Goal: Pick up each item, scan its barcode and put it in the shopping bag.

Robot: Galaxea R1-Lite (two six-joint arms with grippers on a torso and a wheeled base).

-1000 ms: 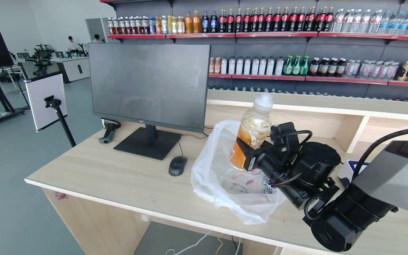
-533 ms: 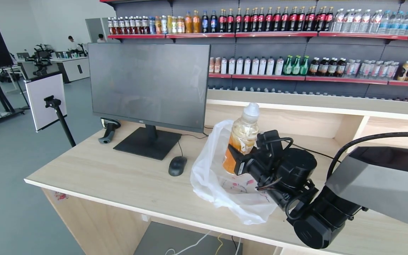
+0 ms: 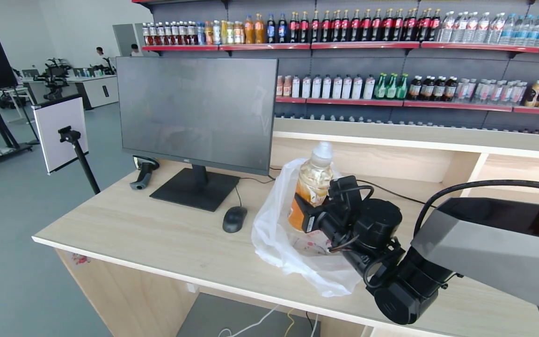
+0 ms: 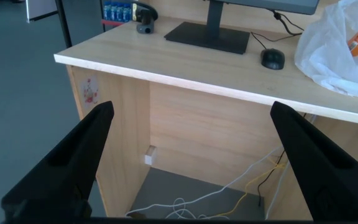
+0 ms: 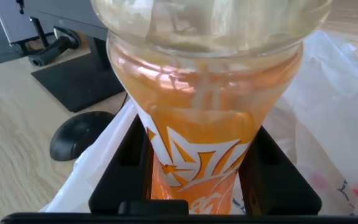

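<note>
My right gripper (image 3: 308,213) is shut on a clear drink bottle (image 3: 310,185) with an orange label and a white cap. The bottle stands nearly upright, its lower end inside the mouth of the white plastic shopping bag (image 3: 288,243) on the wooden counter. In the right wrist view the bottle (image 5: 207,118) sits between the black fingers (image 5: 126,168) with the bag (image 5: 328,124) around it. A black barcode scanner (image 3: 144,172) rests on the counter to the left of the monitor. My left gripper (image 4: 188,158) is held open in front of the counter.
A black monitor (image 3: 198,110) on a stand and a black mouse (image 3: 235,218) occupy the counter (image 3: 157,234) left of the bag. Shelves of bottles (image 3: 391,56) line the wall behind. A raised wooden ledge (image 3: 419,140) runs along the counter's back.
The right arm has carried the bottle left and down, so its base has sunk into the mouth of the bag. The left gripper has stayed open and still.
</note>
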